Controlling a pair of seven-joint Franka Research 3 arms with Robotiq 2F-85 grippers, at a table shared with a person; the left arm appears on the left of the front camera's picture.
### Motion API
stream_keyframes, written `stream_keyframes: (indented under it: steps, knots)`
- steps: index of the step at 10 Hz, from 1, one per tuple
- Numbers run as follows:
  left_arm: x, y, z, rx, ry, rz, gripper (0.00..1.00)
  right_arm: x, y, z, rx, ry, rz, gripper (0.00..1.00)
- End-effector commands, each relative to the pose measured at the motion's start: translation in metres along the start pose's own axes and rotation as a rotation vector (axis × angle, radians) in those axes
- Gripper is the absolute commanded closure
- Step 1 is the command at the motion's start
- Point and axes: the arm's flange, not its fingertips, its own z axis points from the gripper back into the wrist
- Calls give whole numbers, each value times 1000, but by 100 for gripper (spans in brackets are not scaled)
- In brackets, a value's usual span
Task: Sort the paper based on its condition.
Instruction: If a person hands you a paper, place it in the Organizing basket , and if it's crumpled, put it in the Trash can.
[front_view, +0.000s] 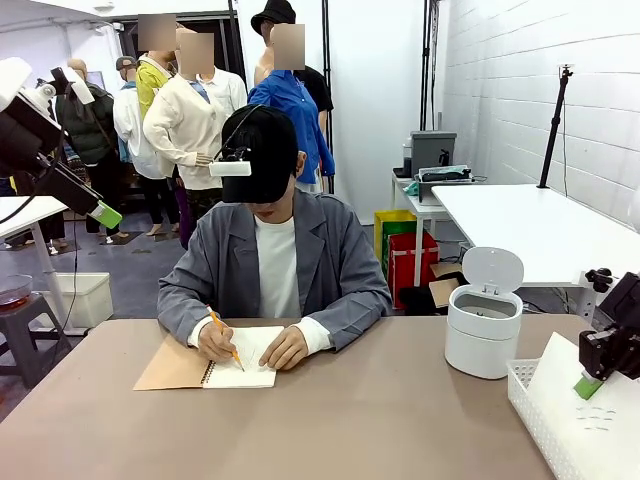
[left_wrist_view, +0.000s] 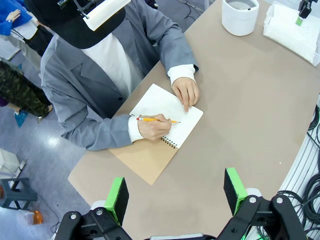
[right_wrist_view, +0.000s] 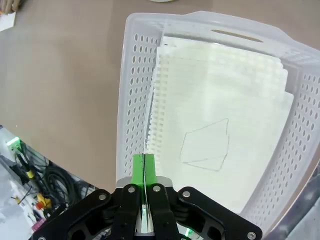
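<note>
White paper (front_view: 553, 385), pinched in the right gripper (front_view: 587, 390) — lower part cut off.

we log the paper (right_wrist_view: 220, 100): smooth white sheets in the basket (right_wrist_view: 132, 75), top one pencil-sketched, edge pinched by right gripper (right_wrist_view: 144, 159).

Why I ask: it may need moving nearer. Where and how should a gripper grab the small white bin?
The white bin is a round tub, likely too wide to span, and its lid stands upright at the far edge. So probably pinch the wall at the open rim, one finger inside, one outside, coming down on the robot-facing side.
</note>
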Motion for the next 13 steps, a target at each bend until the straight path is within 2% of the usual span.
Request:
stream_keyframes:
  steps: [1, 5, 6, 8, 9, 11, 13]
  knots:
    - [-1, 0, 0, -2, -3, 3, 0, -44, 7, -37, -4, 7, -46, 81]
    - [-1, 0, 0, -2, -3, 3, 0, -47, -2, -19, -127, -10, -101, 4]
    - [-1, 0, 0, -2, -3, 3, 0, -51, -3, -13, -156, -14, -97, 0]
    - [-1, 0, 0, -2, -3, 3, 0, -56, -8, 3, -225, -32, -106, 0]
    - [-1, 0, 0, -2, -3, 3, 0, -58, -10, 14, -269, -76, -134, 0]
    - [-1, 0, 0, -2, -3, 3, 0, -62, -12, 27, -284, -127, -138, 0]
    - [-1, 0, 0, -2, -3, 3, 0, -62, -7, 36, -276, -183, -85, 0]
